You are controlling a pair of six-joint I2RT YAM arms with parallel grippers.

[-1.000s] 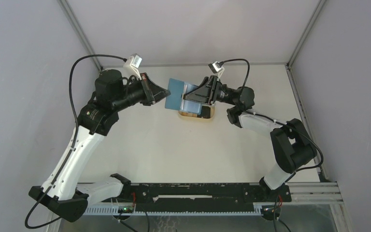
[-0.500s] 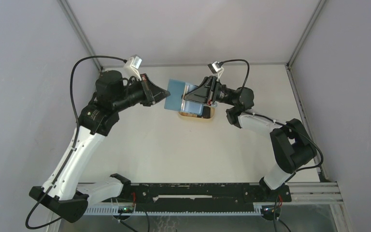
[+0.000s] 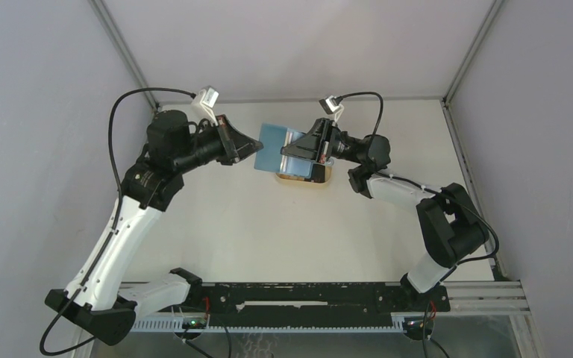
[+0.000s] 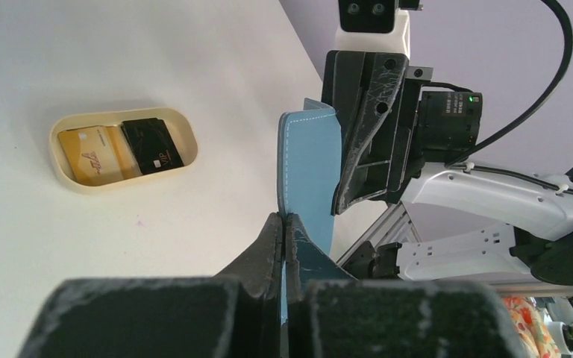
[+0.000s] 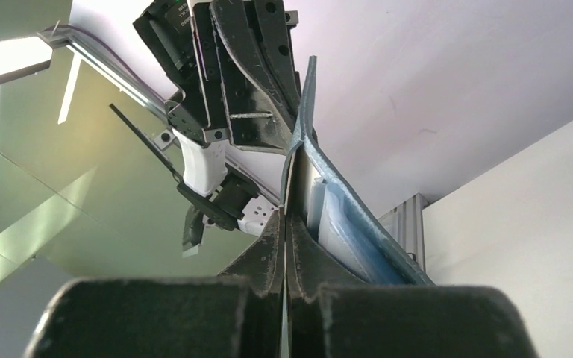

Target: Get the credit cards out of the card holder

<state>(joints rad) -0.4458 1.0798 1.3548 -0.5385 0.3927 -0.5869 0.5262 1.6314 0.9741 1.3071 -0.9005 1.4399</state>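
Note:
The teal-blue card holder (image 3: 272, 145) hangs open in the air above the tray, between both arms. My left gripper (image 4: 283, 216) is shut on one flap of the card holder (image 4: 310, 171), coming in from the left (image 3: 260, 145). My right gripper (image 5: 285, 212) is shut on the thin edge of a credit card (image 5: 292, 183) that stands out of the holder's lighter-blue inner pockets (image 5: 358, 224). A pale card (image 5: 317, 209) sits in a slot beside it. In the tray lie a gold credit card (image 4: 93, 155) and a black one (image 4: 153, 144).
The beige oval tray (image 4: 63, 175) rests on the white table below the holder, its rim (image 3: 327, 179) showing under the right gripper. Grey walls with metal frame posts close in the table at the back and on both sides.
My right gripper's jaws have gone from half open to shut on the card's edge. The left gripper and the card holder have hardly moved.

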